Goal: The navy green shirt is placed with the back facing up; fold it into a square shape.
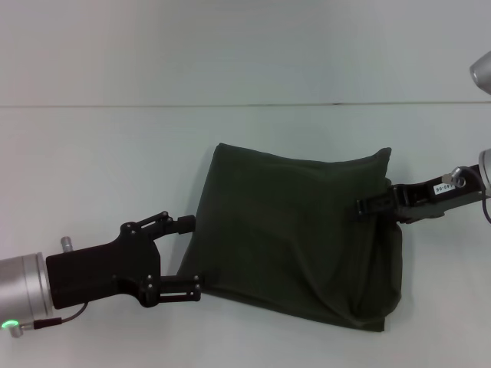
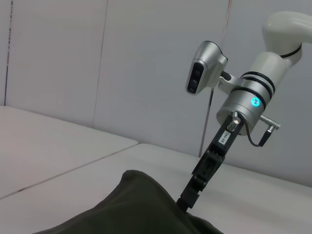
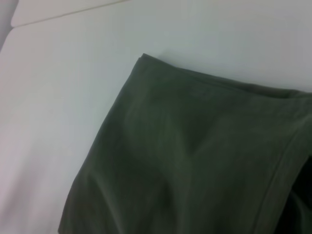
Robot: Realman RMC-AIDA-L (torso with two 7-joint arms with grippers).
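The navy green shirt (image 1: 291, 230) lies folded into a rough rectangle on the white table, plain dark cloth up, with a puffed right side. My left gripper (image 1: 190, 254) is at the shirt's left edge, open, its fingers (image 1: 184, 224) spread along that edge with nothing between them. From the right, my right gripper (image 1: 367, 206) reaches onto the shirt's right edge and is open. The left wrist view shows the right gripper (image 2: 185, 202) dipping into the shirt (image 2: 131, 209). The shirt and part of the table show in the right wrist view.
The white table (image 1: 115, 153) has a seam line (image 1: 230, 105) running across behind the shirt. A pale wall (image 2: 122, 73) stands beyond the table in the left wrist view.
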